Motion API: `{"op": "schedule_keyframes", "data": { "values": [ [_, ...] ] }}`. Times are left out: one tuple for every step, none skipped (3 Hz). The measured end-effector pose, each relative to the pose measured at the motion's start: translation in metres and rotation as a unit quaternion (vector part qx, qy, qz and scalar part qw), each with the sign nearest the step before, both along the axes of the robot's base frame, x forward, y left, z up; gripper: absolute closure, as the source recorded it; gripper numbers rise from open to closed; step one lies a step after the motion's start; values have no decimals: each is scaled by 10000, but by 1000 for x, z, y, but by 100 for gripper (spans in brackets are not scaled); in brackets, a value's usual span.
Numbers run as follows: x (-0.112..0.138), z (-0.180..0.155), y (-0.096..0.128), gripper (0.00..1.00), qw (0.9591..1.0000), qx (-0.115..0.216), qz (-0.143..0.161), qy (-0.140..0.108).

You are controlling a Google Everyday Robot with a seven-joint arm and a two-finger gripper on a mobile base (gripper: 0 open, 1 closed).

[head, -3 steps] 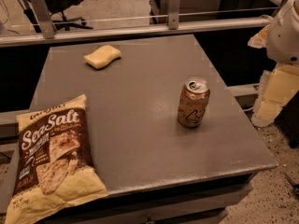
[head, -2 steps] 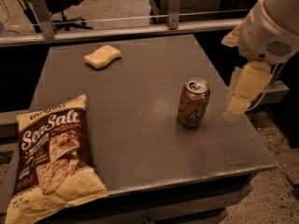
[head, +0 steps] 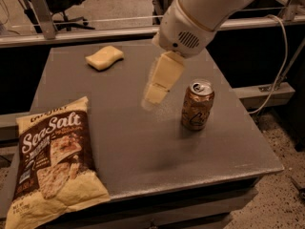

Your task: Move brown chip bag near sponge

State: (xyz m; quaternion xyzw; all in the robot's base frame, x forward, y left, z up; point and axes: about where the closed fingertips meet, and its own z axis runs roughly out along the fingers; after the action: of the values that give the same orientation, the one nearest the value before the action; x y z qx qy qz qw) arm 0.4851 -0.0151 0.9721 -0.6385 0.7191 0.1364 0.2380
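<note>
**Inspector A:** Position of the claw?

**Inspector B:** The claw [head: 150, 98] hung above the middle of the surface [head: 143, 142], angled down and to the left, just left of the drink can [head: 197, 105]. In the earlier frame it had stood to the can's right, by the surface's right edge. It was wide open.

**Inspector A:** The task's items?

**Inspector B:** One brown chip bag [head: 52, 161] lay flat at the near left corner, its lower end past the front edge, unmoved. One sponge [head: 104, 57] lay at the far left, well apart from the bag, also unmoved.

**Inspector A:** Remaining count?

**Inspector B:** One can, upright, right of centre, unmoved. One claw.
</note>
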Motion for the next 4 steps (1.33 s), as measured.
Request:
{"op": "schedule_keyframes", "data": {
  "values": [
    [-19,-8,62,0,9977,517,240,355],
    [-45,-33,106,0,9954,616,417,600],
    [-68,-75,141,0,9947,509,393,806],
    [-76,-97,155,0,9944,433,330,902]
  ]
}}
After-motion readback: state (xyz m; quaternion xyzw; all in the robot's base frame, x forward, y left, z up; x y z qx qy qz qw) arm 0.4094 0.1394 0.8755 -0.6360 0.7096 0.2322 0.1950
